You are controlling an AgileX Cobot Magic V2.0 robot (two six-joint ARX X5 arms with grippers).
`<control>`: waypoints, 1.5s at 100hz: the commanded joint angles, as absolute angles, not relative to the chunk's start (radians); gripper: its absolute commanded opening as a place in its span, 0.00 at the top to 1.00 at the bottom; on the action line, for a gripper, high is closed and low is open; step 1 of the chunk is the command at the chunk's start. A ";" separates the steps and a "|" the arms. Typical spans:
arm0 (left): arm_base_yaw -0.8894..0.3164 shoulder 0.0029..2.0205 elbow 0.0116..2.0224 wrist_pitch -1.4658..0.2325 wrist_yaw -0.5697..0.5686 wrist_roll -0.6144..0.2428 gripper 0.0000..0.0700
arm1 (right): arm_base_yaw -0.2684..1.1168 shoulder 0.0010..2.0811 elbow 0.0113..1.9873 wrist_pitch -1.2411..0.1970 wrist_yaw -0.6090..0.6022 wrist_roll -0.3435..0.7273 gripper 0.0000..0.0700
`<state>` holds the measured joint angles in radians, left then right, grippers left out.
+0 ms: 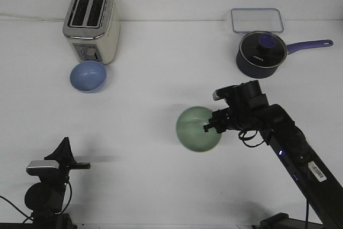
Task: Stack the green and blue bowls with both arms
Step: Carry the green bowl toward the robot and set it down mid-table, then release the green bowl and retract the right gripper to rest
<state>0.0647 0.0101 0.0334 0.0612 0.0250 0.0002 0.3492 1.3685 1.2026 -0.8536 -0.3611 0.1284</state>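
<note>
The pale green bowl (195, 128) is at the centre right of the table, its inside facing the camera. My right gripper (208, 126) reaches in from the right, and its fingers are closed over the bowl's right rim. The bowl looks slightly raised, with a faint shadow to its left. The light blue bowl (88, 76) stands upright on the table at the back left, just in front of the toaster. My left gripper (64, 147) is low at the front left, far from both bowls and empty. Its jaws are not clear from this angle.
A cream and chrome toaster (90, 25) stands at the back left, touching distance behind the blue bowl. A dark blue lidded saucepan (261, 54) with its handle pointing right and a clear lidded container (257, 20) sit at the back right.
</note>
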 commanded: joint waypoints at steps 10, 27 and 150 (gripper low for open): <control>0.065 0.010 0.016 0.076 0.025 -0.008 0.98 | 0.414 1.397 1.099 -0.754 -0.366 0.204 1.00; 0.065 0.010 0.016 0.076 0.025 -0.008 0.98 | 0.464 1.442 1.029 -0.707 -0.367 0.219 1.00; 0.065 0.010 0.016 0.082 0.025 0.017 0.98 | 0.235 1.073 1.124 -0.614 -0.221 0.084 0.40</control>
<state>0.0647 0.0101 0.0334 0.0673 0.0250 0.0090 0.2699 1.1107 1.1130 -0.6212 -0.2306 0.1417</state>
